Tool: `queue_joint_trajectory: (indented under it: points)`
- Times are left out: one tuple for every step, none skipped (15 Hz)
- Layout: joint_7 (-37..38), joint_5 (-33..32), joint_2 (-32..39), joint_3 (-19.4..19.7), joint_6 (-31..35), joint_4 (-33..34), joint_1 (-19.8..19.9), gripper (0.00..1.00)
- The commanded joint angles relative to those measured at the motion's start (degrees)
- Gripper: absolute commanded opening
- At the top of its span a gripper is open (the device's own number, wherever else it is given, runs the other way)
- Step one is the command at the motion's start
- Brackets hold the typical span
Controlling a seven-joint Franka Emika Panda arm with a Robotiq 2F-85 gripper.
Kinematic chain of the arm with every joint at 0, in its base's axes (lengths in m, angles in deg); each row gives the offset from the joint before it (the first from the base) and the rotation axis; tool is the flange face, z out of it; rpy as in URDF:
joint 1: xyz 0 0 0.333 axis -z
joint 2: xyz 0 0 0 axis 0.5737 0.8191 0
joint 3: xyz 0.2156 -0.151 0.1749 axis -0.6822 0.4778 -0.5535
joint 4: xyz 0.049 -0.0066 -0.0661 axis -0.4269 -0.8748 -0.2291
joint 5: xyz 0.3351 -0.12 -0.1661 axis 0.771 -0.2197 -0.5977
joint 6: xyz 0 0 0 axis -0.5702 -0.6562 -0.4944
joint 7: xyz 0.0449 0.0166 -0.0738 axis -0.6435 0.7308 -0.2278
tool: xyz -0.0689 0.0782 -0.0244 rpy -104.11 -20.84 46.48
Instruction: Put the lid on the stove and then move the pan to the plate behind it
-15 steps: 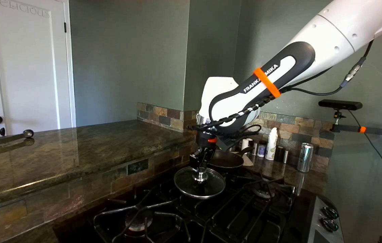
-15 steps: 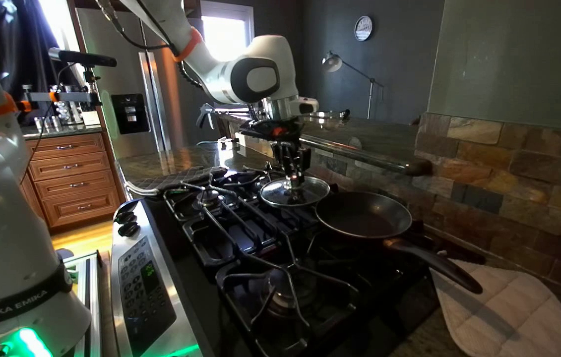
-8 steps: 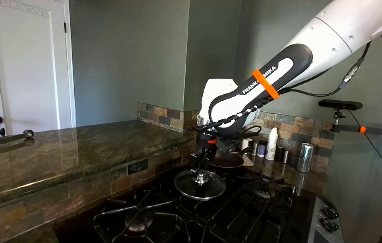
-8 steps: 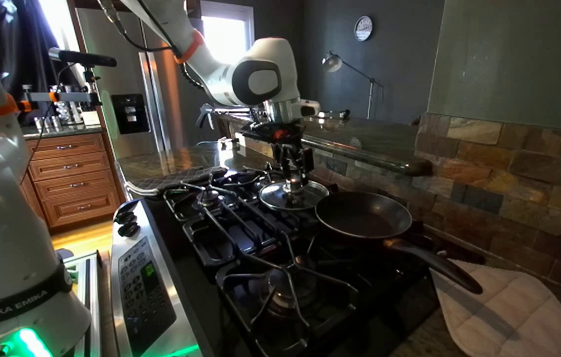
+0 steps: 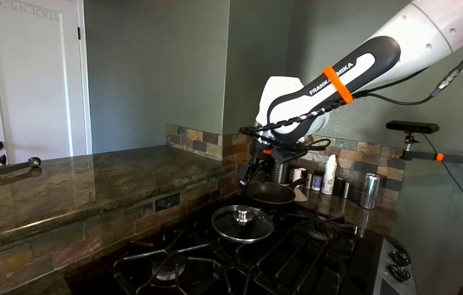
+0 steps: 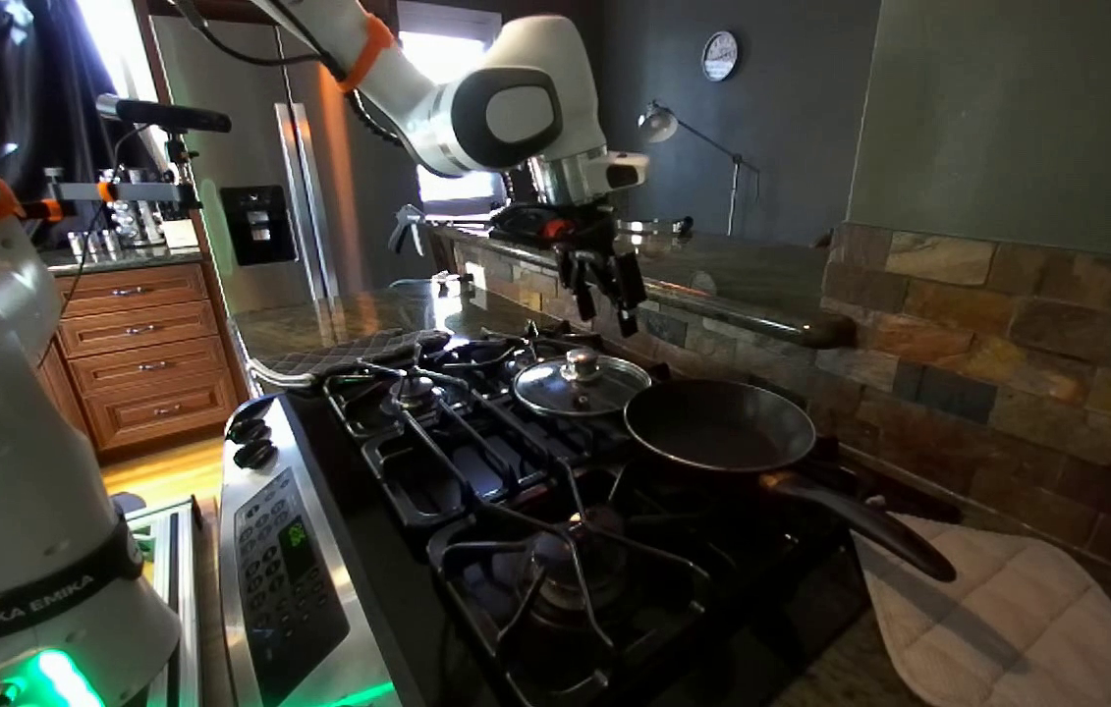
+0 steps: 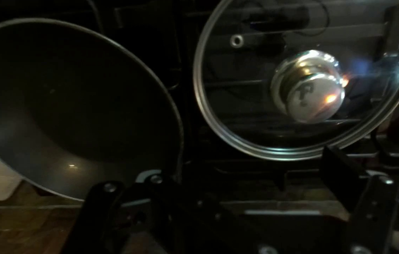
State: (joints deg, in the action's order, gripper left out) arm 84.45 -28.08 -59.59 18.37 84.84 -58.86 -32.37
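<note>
The lid (image 6: pixel 555 395), clear glass with a silvery rim and knob, lies flat on the grates of the black stove (image 6: pixel 476 466). Beside it sits the dark pan (image 6: pixel 717 427), its handle pointing away from the lid; in the wrist view the pan (image 7: pixel 79 106) and lid (image 7: pixel 248 116) are side by side with a narrow gap. Above the lid and clear of its knob hangs my gripper (image 6: pixel 607 316), tilted. In the wrist view the fingers stand wide apart and nothing is between them, so the gripper (image 7: pixel 255 164) is open. The plate is out of view.
A quilted white cloth (image 6: pixel 1017 609) lies under the pan's handle end. The tiled wall (image 6: pixel 948 393) and raised counter (image 6: pixel 761 295) border the stove's back. A white bottle (image 5: pixel 329 176), a steel canister (image 5: pixel 369 190) and several small containers stand along the far wall.
A second ago my gripper was shut on the lid's knob. It has let go, opened, then risen and tilted away toward the pan side. The lid has settled slightly lower.
</note>
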Motion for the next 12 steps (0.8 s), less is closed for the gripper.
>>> queue_joint_trajectory:
  points:
    - [7.6,-4.4,-7.3,2.2,-5.1,-2.8,3.7,1.0]
    - [9.0,-5.2,-8.0,2.8,-6.6,-2.4,5.1,1.0]
    - [10.5,-5.8,-8.5,3.3,-8.3,-2.0,6.4,1.0]
    - [11.9,-6.6,-8.2,3.9,-9.7,-1.2,7.7,1.0]
    - [13.4,-7.1,-7.6,4.4,-11.2,-0.1,9.0,1.0]
    - [15.1,-7.3,-6.8,4.9,-11.8,0.7,10.1,1.0]
    - [17.0,-7.6,-5.8,5.3,-11.9,1.3,11.1,1.0]
    - [18.4,-7.6,-4.4,5.9,-12.7,2.4,12.0,1.0]
    - [20.2,-7.4,-3.0,6.4,-13.1,3.3,12.6,1.0]
    - [21.9,-7.0,-1.5,6.9,-13.2,4.1,13.1,1.0]
    - [23.8,-6.8,0.0,7.4,-13.5,5.3,13.6,1.0]
    - [25.6,-6.2,1.6,8.0,-13.8,6.2,13.7,1.0]
